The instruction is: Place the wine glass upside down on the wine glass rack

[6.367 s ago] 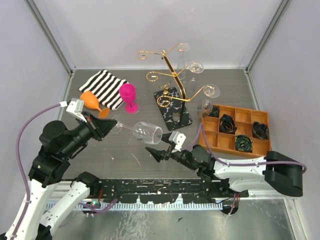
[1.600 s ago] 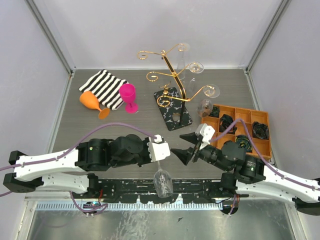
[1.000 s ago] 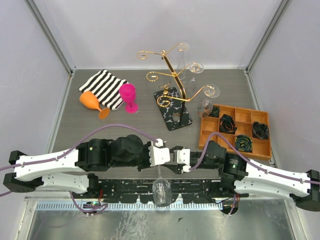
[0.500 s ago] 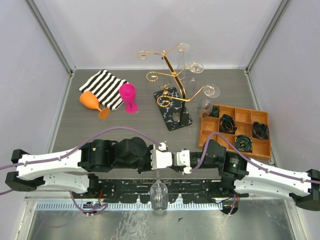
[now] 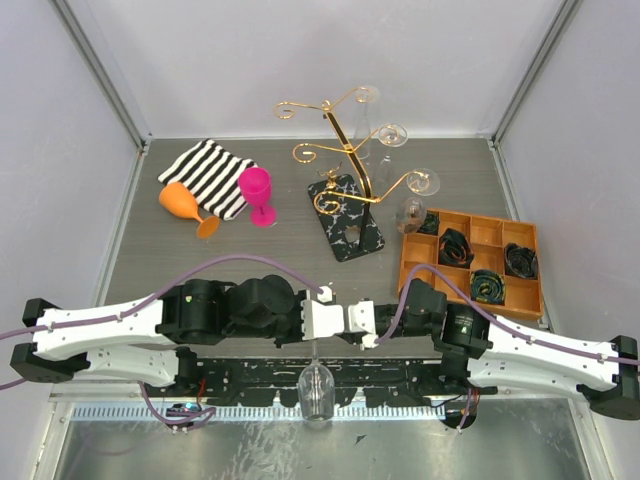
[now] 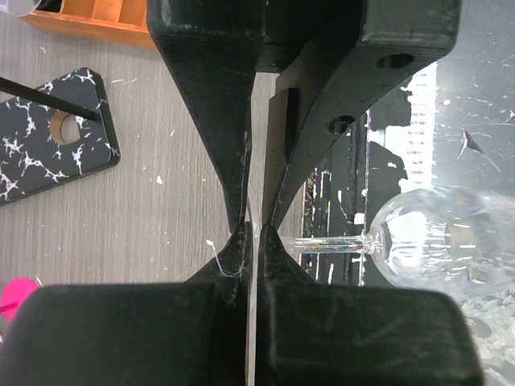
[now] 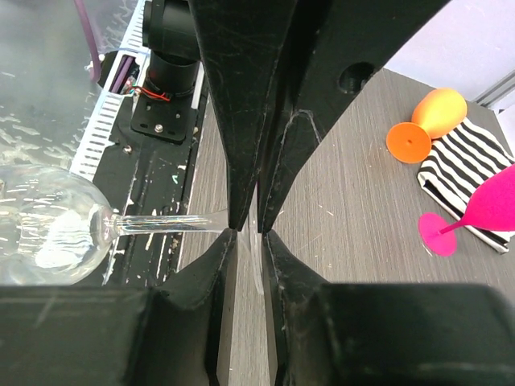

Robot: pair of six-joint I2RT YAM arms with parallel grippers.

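clear stemmed wine glass (image 5: 315, 385) hangs in the air between the two arms over the near edge of the grey wooden table (image 5: 200, 260), its bowl toward the arm bases. left gripper (image 6: 253, 233) and right gripper (image 7: 245, 233) both pinch its thin round foot. tall gold wire wine glass rack (image 5: 352, 160) stands well apart, farther back.

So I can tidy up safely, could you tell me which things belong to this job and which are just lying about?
Job: wine glass, gold rack, left gripper, right gripper.
Lying about: pink glass, orange glass, striped cloth, orange tray.
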